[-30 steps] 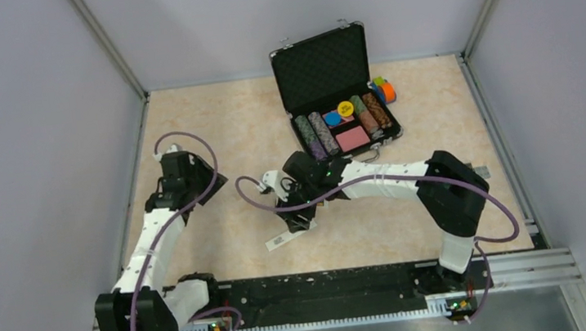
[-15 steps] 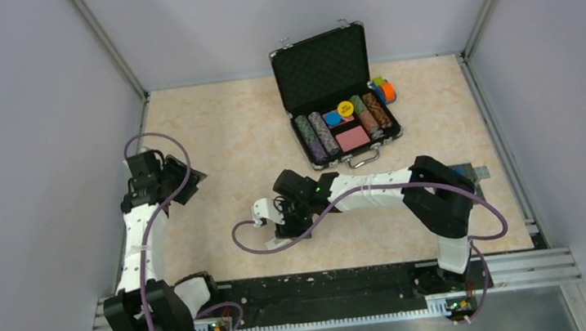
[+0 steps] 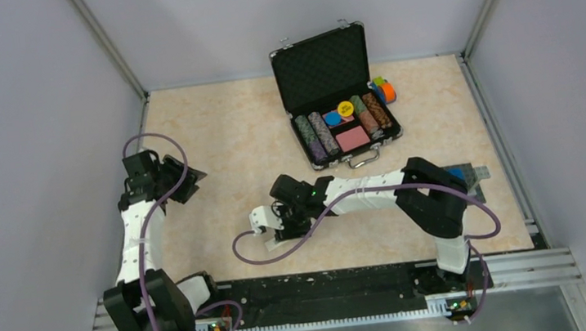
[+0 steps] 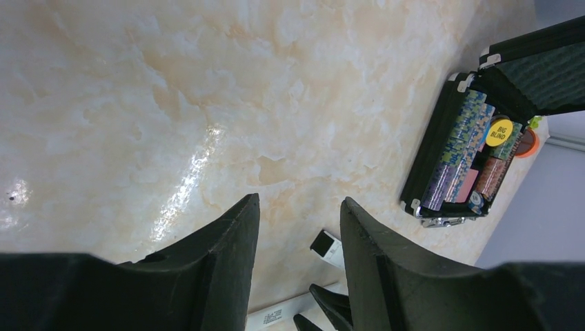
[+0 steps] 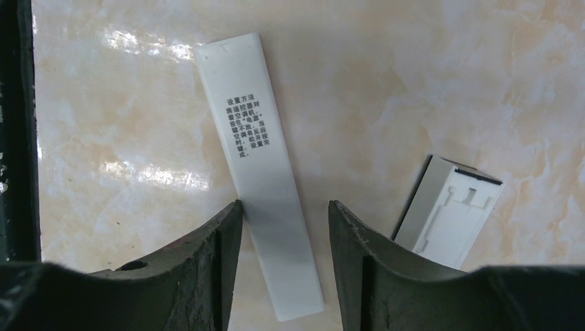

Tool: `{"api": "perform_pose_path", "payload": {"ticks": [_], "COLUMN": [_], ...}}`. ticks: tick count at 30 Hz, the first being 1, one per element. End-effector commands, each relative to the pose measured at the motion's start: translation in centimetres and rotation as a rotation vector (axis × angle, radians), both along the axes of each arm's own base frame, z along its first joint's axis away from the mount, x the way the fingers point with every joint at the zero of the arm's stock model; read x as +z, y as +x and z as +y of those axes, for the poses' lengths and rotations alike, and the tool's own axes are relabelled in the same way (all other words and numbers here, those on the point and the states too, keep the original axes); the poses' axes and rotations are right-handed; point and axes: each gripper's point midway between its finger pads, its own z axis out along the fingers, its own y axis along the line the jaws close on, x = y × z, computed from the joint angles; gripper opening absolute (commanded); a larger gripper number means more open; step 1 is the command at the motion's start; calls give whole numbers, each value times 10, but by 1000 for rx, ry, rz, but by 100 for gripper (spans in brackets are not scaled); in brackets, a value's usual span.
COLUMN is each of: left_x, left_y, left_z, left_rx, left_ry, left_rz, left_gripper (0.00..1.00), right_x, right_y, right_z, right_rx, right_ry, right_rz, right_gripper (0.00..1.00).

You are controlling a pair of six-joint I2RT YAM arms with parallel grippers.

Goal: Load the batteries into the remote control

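An open black case (image 3: 321, 68) holding poker chips (image 3: 318, 136) sits far back on the table (image 3: 211, 125), coloured blocks (image 3: 384, 90) just beside it.

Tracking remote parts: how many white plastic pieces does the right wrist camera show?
2. A long printed bar lies under the right gripper; a shorter hollow piece lies apart, to its right. Others may be hidden.

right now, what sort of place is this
Probably a robot test cell in a lab: a left arm and right arm bolted to a rail, plain grey walls boxing in a marble-patterned table, and an open poker chip case as a prop.
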Motion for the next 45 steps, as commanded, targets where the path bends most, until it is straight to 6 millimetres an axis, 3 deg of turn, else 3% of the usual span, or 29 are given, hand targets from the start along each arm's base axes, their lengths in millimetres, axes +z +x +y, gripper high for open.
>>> {"api": "perform_pose_path", "payload": {"ticks": [1, 14, 27, 37, 45], "left_x": [13, 12, 11, 9, 7], "left_y": [15, 19, 22, 22, 21], "left_z": [3, 3, 0, 3, -2], "left_rx": [-17, -32, -48, -46, -53], "left_ry": [-8, -29, -58, -53, -83], "left_rz": [-68, -71, -65, -58, -63], "left_gripper": [52, 51, 50, 50, 50], "right_x": [-24, -29, -56, -55, -41], "right_y": [-11, -34, -22, -22, -17], "right_z": [-12, -31, -36, -42, -42], "right_rx": [60, 129, 118, 108, 69], "right_ry": [-112, -229, -323, -334, -280], "right_rz": [1, 124, 105, 81, 15], "right_gripper": [48, 54, 54, 33, 27]}}
